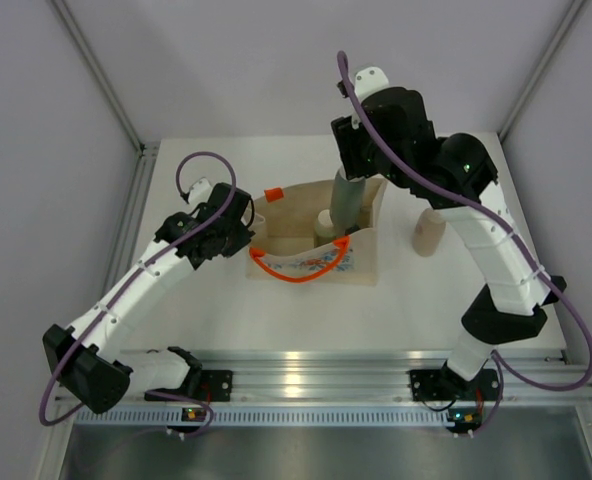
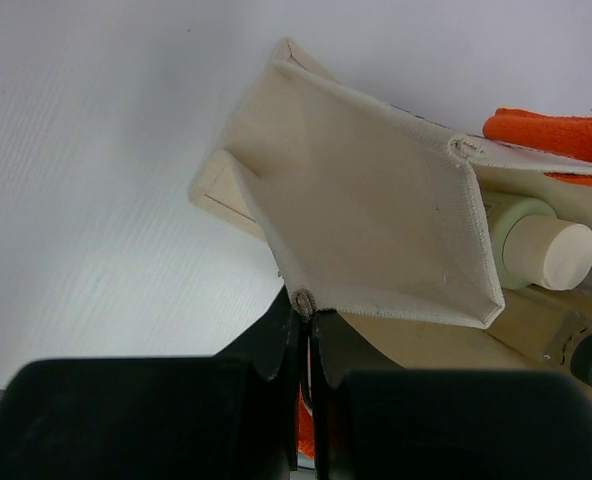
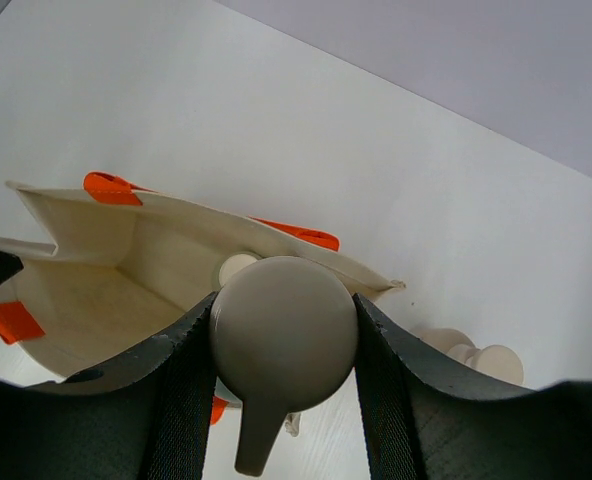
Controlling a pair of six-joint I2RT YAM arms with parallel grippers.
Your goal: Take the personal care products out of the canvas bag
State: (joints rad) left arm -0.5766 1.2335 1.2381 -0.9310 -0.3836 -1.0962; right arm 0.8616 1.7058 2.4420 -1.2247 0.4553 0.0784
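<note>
Your right gripper is clamped on the grey-green bottle, which stands upright at the open mouth of the canvas bag. Your left gripper is pinched tight on the bag's rim corner. A pale-capped bottle sits inside the bag. The tan bottle stands on the table, just right of the bag.

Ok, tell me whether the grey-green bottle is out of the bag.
Not fully: the right gripper holds the grey-green bottle upright, its base inside the canvas bag.
</note>
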